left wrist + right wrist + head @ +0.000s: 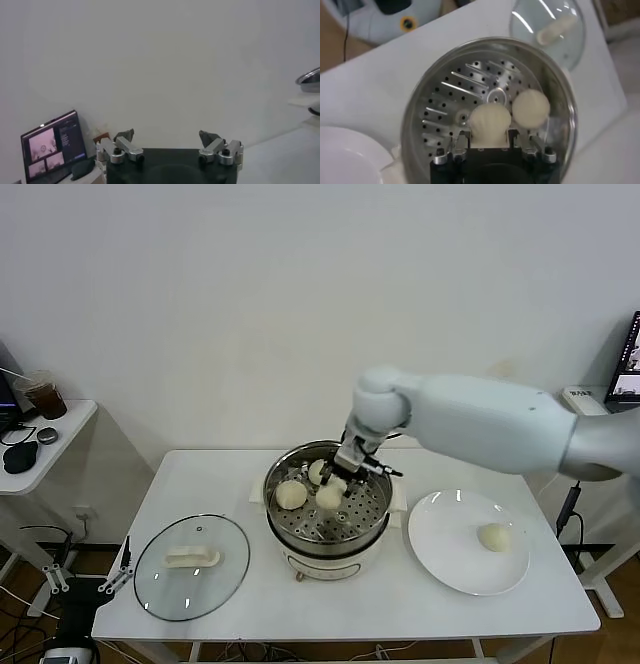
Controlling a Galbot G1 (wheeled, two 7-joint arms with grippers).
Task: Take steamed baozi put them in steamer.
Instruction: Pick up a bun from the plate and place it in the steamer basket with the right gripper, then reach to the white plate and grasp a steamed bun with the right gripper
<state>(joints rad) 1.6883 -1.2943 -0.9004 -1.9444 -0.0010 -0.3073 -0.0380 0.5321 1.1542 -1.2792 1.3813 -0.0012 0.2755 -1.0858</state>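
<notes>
Even, bright indoor light throughout; soft shadows lie under the round shiny steel pot [327, 514], glare streaks its perforated tray; the left wrist view looks hazy.

The steamer [327, 514] is shiny silver steel, and its inner tray [470, 100] has a pattern of small dark holes and short slots. Its base is white. The steamed baozi [291, 495] are cream-white and plain; one more lies on the white plate [445, 554]. The desk [200, 484] is white. The glass lid [160, 584] is clear with a white handle [192, 558]. The right hand [350, 474] is black with silver parts, on a pale grey-white arm [480, 424].
</notes>
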